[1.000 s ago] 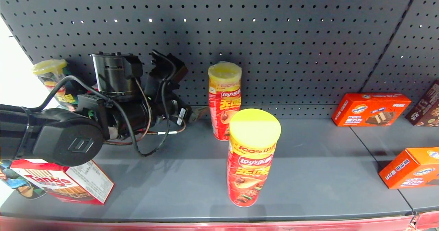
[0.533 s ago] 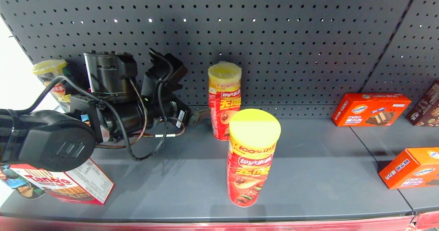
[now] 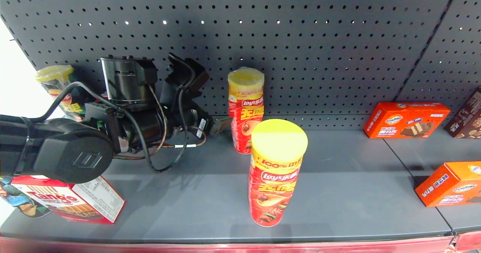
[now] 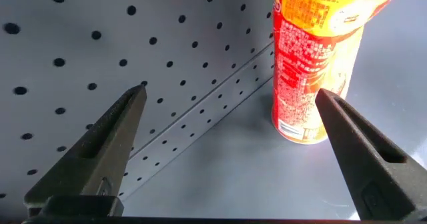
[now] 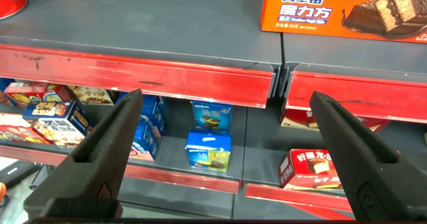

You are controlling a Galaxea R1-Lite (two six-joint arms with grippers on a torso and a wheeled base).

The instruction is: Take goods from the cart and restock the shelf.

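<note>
Chip can [image 3: 246, 110] upright at shelf [image 3: 338, 193] back.
Left gripper [image 4: 230, 94] just left of this can, jaws spread, holding nothing; second can [image 3: 277, 170] stands in front.

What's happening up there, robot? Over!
Left gripper open, empty, beside rear chip can. Right gripper open, empty. Front chip can upright, apart. Nothing in the way.

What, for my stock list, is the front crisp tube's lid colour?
Plain yellow plastic lid, best in the head view.
</note>
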